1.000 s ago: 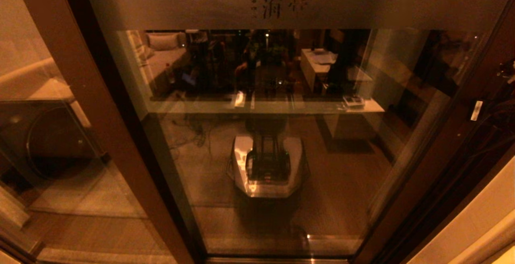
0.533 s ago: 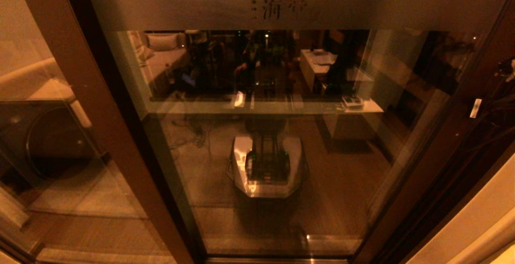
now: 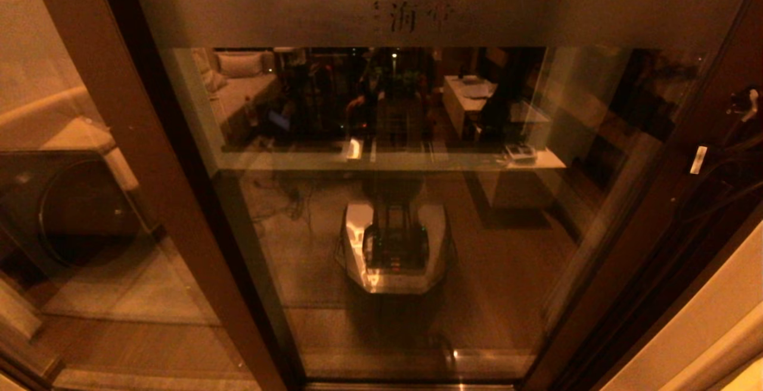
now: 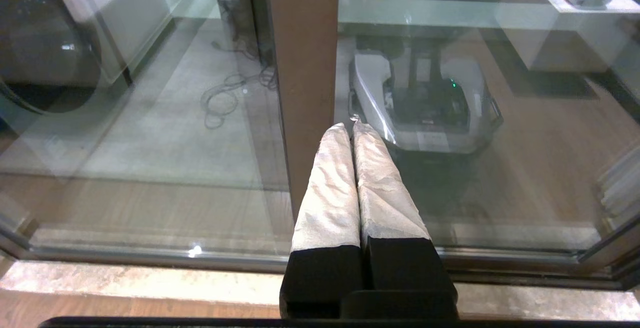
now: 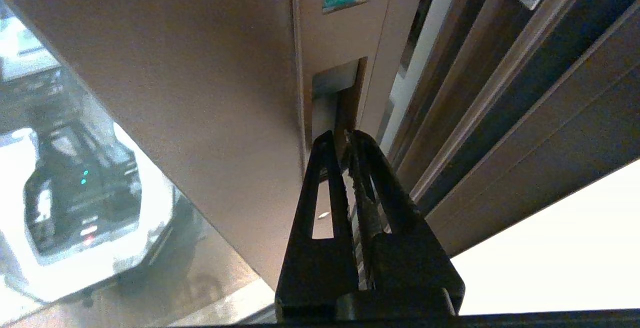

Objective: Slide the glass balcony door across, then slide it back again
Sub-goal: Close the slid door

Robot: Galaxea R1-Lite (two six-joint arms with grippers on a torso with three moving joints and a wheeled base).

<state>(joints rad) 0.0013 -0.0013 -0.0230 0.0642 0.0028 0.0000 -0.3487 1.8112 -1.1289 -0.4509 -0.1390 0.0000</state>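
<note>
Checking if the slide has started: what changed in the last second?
The right arm crept slightly at the brown-framed glass balcony door; the shut right gripper is at its recessed handle. Nothing gripped or released. Door unmoved; left gripper parked, shut.

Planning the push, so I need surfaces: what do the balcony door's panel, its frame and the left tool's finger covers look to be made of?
The glass balcony door has a clear, glossy glass panel: it mirrors the robot and room. Its frosted band looks matte and etched. The frame reads as smooth brown coated metal or wood; I cannot tell which. The left tool has fingers wrapped in whitish, wrinkled tape or fabric.
</note>
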